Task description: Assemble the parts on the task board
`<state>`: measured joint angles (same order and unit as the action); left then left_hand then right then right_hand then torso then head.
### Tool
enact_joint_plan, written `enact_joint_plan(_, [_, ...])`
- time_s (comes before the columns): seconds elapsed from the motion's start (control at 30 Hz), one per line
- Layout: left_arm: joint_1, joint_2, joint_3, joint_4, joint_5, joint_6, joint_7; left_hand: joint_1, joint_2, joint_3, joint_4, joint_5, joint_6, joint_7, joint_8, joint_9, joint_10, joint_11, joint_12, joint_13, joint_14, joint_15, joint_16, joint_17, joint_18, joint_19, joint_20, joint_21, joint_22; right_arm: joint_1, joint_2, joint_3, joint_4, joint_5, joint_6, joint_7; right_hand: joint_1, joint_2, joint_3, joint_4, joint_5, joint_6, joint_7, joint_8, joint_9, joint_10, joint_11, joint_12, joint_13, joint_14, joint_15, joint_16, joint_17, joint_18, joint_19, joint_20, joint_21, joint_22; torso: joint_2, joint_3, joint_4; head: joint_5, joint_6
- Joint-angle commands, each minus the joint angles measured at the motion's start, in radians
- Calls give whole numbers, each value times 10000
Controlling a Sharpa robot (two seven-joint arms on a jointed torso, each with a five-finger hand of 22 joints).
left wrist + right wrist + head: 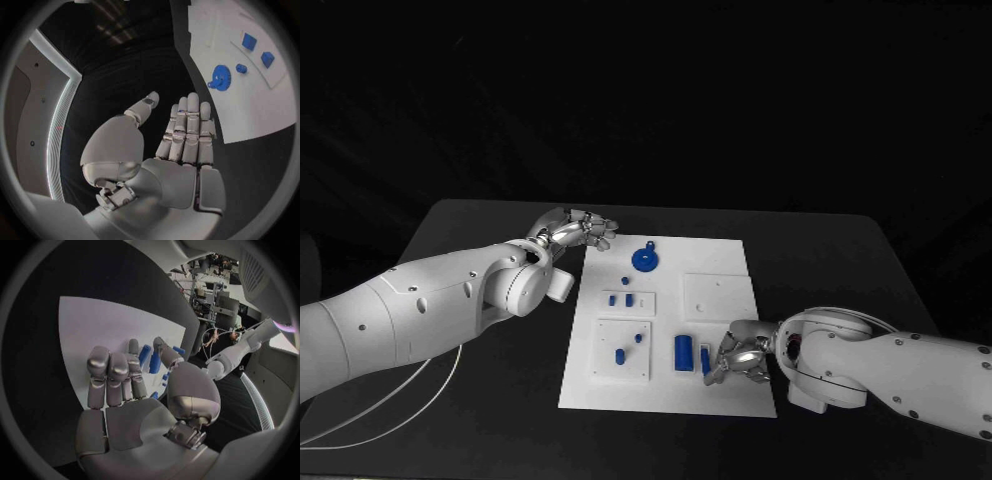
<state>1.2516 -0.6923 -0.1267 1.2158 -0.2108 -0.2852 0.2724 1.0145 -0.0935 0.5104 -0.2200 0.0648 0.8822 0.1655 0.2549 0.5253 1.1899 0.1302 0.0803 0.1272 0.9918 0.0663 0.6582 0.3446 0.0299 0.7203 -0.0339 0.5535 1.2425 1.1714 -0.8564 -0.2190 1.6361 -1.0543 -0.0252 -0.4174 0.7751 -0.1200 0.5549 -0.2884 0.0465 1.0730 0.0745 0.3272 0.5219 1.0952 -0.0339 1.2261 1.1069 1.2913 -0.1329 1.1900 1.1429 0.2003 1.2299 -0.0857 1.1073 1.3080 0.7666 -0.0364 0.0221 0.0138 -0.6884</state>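
Several blue parts [685, 351] sit in white plates and holders on board [718, 290]; right hand [737, 357] is partly closed, empty beside them, left hand [577, 230] spread empty.

No legible text or markings anywhere.

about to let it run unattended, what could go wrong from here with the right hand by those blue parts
1. The right hand sits low over the task board, right beside the tall blue part; a slightly off reach could knock it over or push it aside.
2. In the right wrist view the fingers cover part of the blue pieces, so a pinch may land badly.
3. The left hand, open at the board's far corner, could brush the round blue part.
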Motion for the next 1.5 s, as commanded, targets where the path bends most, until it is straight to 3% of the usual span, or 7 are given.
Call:
enact_joint_plan(0.03, [6, 17, 7, 21, 43, 65, 117, 26, 91, 16, 58, 13, -36, -31, 58, -13, -60, -29, -4, -12, 92, -1, -62, 13, 25, 73, 6, -33, 15, -14, 6, -2, -50, -168, 173, 3, 51, 107, -88, -4, 27, -4, 17, -23, 5, -20, 10, -45, 22, -39, -24, -37, 13, 615, -66, 0, -31, 90, 2, -4, 1, -12, -8])
enact_joint_plan(0.1, [6, 18, 7, 18, 43, 49, 128, 25, 91, 16, 59, 12, -36, -31, 58, -13, -59, -30, -3, -12, 92, -1, -63, 15, 25, 73, 6, -33, 16, -15, 14, -2, -98, -150, 190, -23, -49, 295, -166, 61, 27, 8, 16, -21, 0, 4, 9, -44, 40, -31, -25, -40, 15, 615, -62, 8, -40, 83, 2, -6, 3, -21, 2])
enact_joint_plan(0.17, [6, 20, 7, 11, 43, 46, 137, 25, 93, 16, 60, 13, -35, -31, 59, -13, -59, -30, -3, -12, 93, -2, -63, 17, 25, 74, 6, -34, 17, -15, 23, -2, -113, -145, 174, -31, -312, 641, -228, 254, 27, 14, 15, -27, -9, 13, 8, -58, 43, -25, -25, -48, 13, 615, -60, 25, -59, 70, 1, -10, 6, -22, 1])
enact_joint_plan(0.43, [4, 45, 6, -10, 43, 54, 128, 24, 93, 16, 62, 14, -35, -32, 61, -15, -56, -31, -1, -11, 96, -2, -65, 23, 25, 76, 6, -36, 20, -15, 63, -1, -213, -143, -49, -67, -356, 1123, -86, 321, 28, 46, -4, -28, -26, 85, -11, -39, 108, -8, -43, -56, 18, 615, -60, 7, -71, 71, -2, -10, 8, -25, -14])
enact_joint_plan(0.53, [4, 46, 5, -13, 44, 42, 135, 23, 92, 15, 63, 14, -36, -31, 61, -15, -56, -31, -1, -12, 97, -3, -66, 25, 25, 77, 6, -37, 21, -15, 77, -1, -228, -143, -135, -58, -194, 1331, 313, 416, 30, 71, -14, -30, -41, 147, -19, -24, 157, 7, -52, -69, 17, 615, -52, -3, -81, 68, -3, -13, 9, -29, -17])
enact_joint_plan(0.7, [4, 39, 4, -14, 44, 51, 129, 13, 91, 11, 70, 10, -36, -30, 63, -17, -55, -31, 0, -12, 99, -2, -69, 31, 23, 79, 6, -40, 24, -15, 88, -1, -218, -143, -229, -59, -190, 1204, 816, 595, 26, 94, -3, -38, -66, 187, -10, -31, 202, 32, -41, -75, 25, 615, -21, 23, -59, 85, 3, -4, 9, -33, -24])
enact_joint_plan(1.5, [5, 71, -1, 4, 45, 55, 104, 11, 88, 9, 75, 11, -40, -30, 67, -21, -56, -32, 2, -13, 101, -3, -79, 46, 24, 81, 5, -49, 32, -40, 365, -5, -446, -137, 14, -824, -201, 985, 997, 493, 26, 92, 1, -37, -75, 203, -4, -48, 240, 52, -31, -78, 37, 615, 5, 33, -29, 104, -2, -6, 14, 22, -98])
